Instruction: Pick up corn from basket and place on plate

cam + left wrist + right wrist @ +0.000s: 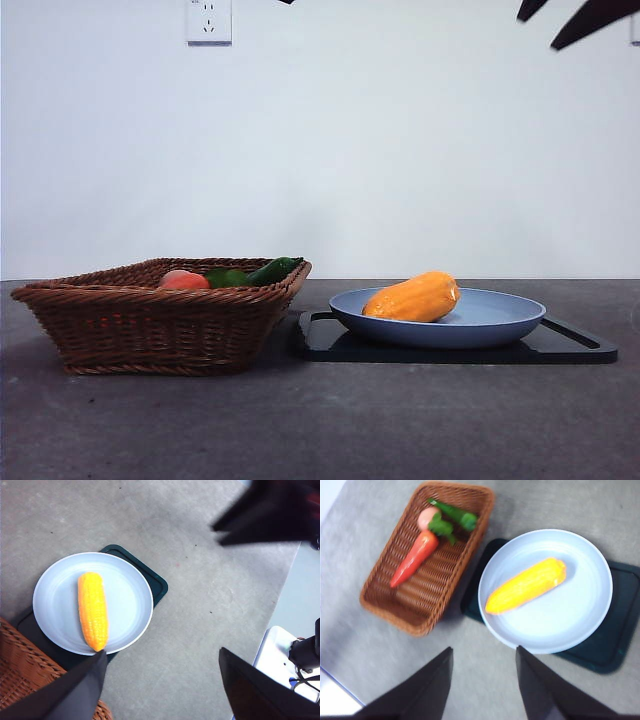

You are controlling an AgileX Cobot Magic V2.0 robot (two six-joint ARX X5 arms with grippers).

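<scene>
corn seen lying flat inside plate | basket left behind | both end effectors held part open, empty, well above tabletop | retreat best kept high

Item count: one corn cob, one light blue plate, one black tray, one wicker basket, one carrot, one peach, one green pepper

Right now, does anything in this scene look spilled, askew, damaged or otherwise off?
Nothing stands out. The corn lies whole inside the plate, which sits on the black tray. The carrot, peach and pepper remain in the basket. Both grippers hover open above.
</scene>
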